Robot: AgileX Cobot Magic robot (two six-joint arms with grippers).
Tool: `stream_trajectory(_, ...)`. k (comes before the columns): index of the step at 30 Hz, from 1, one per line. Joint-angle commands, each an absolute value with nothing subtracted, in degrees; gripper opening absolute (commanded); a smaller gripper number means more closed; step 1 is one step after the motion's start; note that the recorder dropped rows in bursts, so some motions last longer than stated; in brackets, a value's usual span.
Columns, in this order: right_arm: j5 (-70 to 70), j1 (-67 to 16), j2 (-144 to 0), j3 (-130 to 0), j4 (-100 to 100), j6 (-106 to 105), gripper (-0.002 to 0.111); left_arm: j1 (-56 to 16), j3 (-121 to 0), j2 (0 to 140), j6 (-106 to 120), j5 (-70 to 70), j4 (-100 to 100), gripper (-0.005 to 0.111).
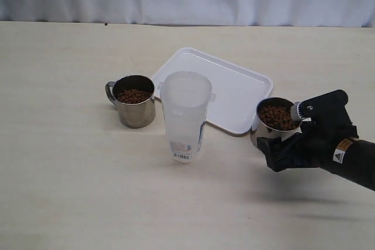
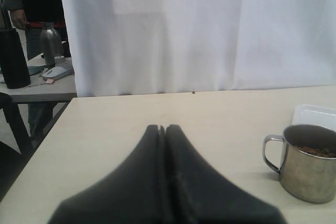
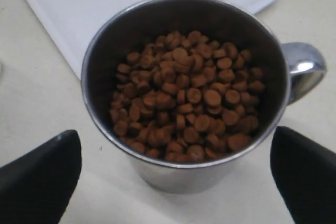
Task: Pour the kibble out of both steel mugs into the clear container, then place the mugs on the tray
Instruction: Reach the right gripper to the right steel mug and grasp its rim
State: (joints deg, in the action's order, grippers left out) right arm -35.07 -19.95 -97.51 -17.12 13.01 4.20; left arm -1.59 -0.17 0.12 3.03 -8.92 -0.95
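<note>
Approach stage of the first pour, judged from two full mugs and an apparently empty clear container (image 1: 186,115). At lower right of the exterior view, right gripper (image 1: 286,130) with jaws spread wide on either side of the right steel mug (image 1: 258,128), not yet touching its wall. Out of the exterior view, left gripper (image 2: 165,129) with fingers pressed together on nothing, over the table (image 1: 70,174), the left steel mug (image 1: 136,115) within its camera's sight. Next move, by estimate: closure of the right jaws on the mug body, a level lift, carriage leftward to the container rim, then a slow tilt, with some risk of slip on polished steel and of scattered pellets. Load of kibble (image 3: 184,98): small brown discs, dry, loosely heaped below the rim. Right mug at right centre, just beside the near edge of the tray (image 1: 234,86). Left mug left of centre, handle (image 1: 110,92) toward the left. Container upright at centre, between the mugs, translucent, barcode label (image 1: 182,157) near its base.
</note>
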Motion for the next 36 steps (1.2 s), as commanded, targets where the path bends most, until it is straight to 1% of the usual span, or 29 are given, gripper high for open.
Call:
stream_trajectory(1,-42.4,-20.0,-101.4,-17.4,13.3,1.7,0.11,-2.0,0.0,0.0,3.0,-8.2,-0.8,0.0)
stream_trajectory(9,-55.5,-20.0,-108.6,-17.6,12.3,-1.6,0.11,-2.0,0.0,0.0,3.0,-8.2,-0.8,0.0)
stream_trajectory(14,-56.2,-20.0,-112.4,-19.5,12.3,-3.2,0.11,-2.0,0.0,0.0,3.0,-8.2,-0.8,0.0)
stream_trajectory(22,-60.9,-19.8,-114.1,-20.0,11.2,-4.1,0.11,-2.0,0.0,0.0,3.0,-8.2,-0.8,0.0)
stream_trajectory(36,-60.2,-19.8,-114.1,-19.8,8.2,-2.8,0.109,-2.0,0.0,0.0,3.0,-8.2,-0.8,0.0)
